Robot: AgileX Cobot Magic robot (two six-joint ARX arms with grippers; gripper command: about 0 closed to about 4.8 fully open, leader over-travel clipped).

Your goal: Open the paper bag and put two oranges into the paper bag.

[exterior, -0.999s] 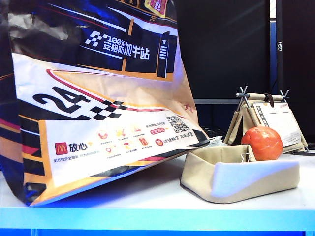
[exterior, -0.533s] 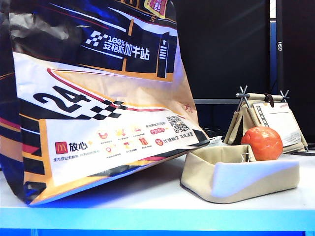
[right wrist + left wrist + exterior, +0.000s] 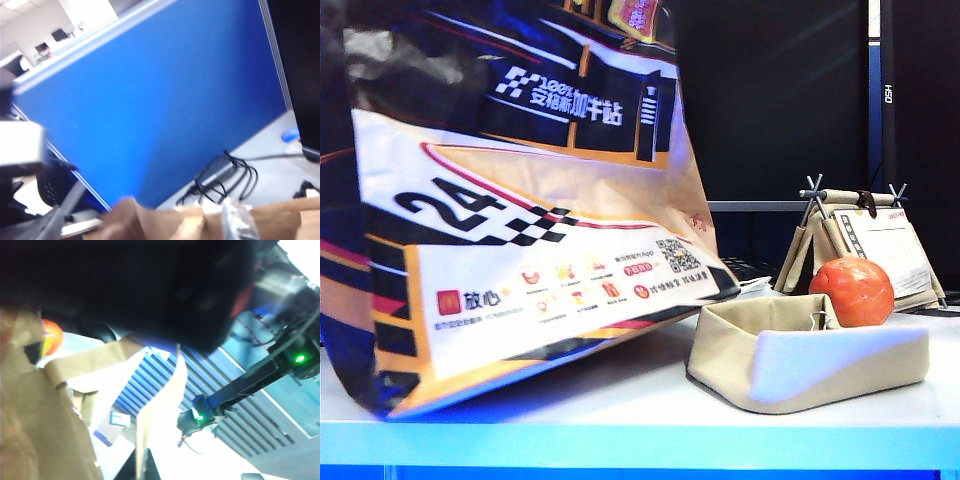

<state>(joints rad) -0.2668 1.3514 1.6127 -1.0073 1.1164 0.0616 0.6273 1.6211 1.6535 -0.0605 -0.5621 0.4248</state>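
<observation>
Jaws of the left gripper are pressed together near the paper bag's [image 3: 520, 200] brown rim; the right gripper's I cannot tell. One orange [image 3: 852, 291] sits in a tray [image 3: 800, 365] beside the bag.

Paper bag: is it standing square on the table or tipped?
Standing. In the exterior view the paper bag stands upright, its right bottom corner behind the beige fabric tray; its mouth is out of frame.

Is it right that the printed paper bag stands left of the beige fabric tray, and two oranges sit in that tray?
Not quite. The exterior view shows one orange at the beige fabric tray, not two. The paper bag does stand to its left.
</observation>
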